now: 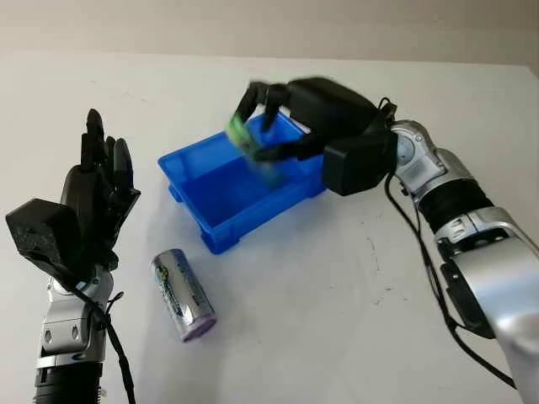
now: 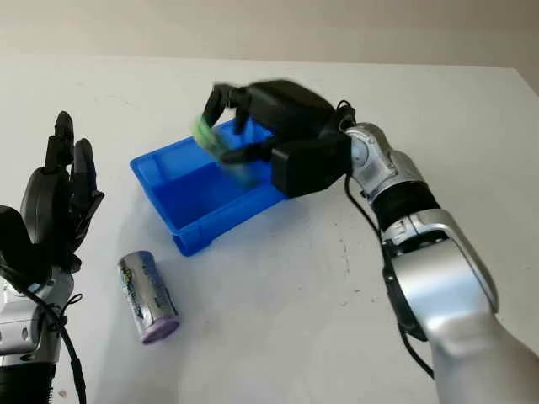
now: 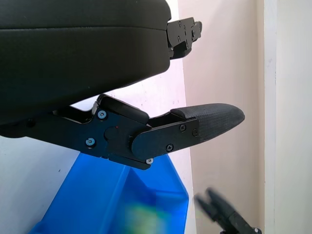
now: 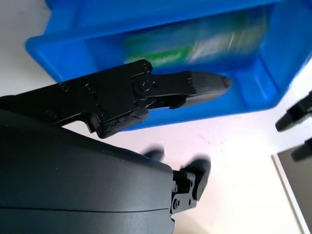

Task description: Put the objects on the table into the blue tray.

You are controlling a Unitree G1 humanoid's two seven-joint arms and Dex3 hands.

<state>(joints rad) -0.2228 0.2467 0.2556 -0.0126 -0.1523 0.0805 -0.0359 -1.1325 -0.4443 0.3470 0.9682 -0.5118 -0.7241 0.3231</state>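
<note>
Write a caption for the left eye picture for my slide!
Right hand over the blue plastic tray with a blurred green item; silver cylindrical can waits.

Right arm: silver-grey shells joined by a black ribbed segment, with a round silver joint just behind the wrist nearest the blue tray; a thin black cable loops along its underside. Right hand: matte black, with a boxy black module at the wrist. Left hand: black, with slender segmented fingers and a similar faceted black block; silver wrist bracket and black cable below. In the wrist views, fingers show textured rounded pads and flat links fastened with small silver screws.
</note>
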